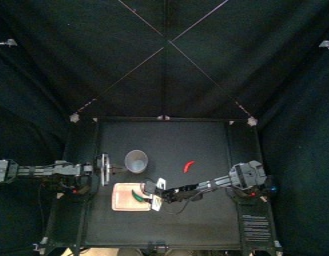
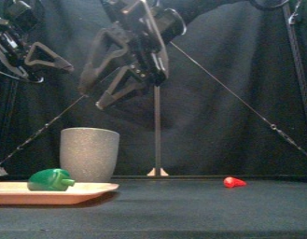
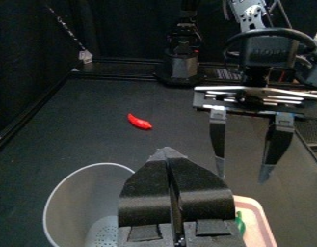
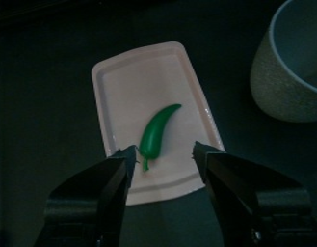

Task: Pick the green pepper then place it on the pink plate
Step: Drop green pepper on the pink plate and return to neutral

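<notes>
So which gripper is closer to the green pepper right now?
Right. The right gripper hangs open directly above the green pepper on the pink tray. The left gripper sits shut off to the side, near the grey cup.

The left arm (image 1: 40, 170) and the right arm (image 1: 236, 178) are both black, built of jointed segments with blocky housings that catch pale grey highlights. The right gripper (image 3: 245, 178) hangs under a silver cross-plate (image 3: 257, 94). Its two slim jaws look grey from outside and black and thick from the inner side. Above the plate sits a boxy black wrist. The left gripper (image 3: 177, 188) has broad matt black jaws with faceted, wedge-shaped faces.
</notes>
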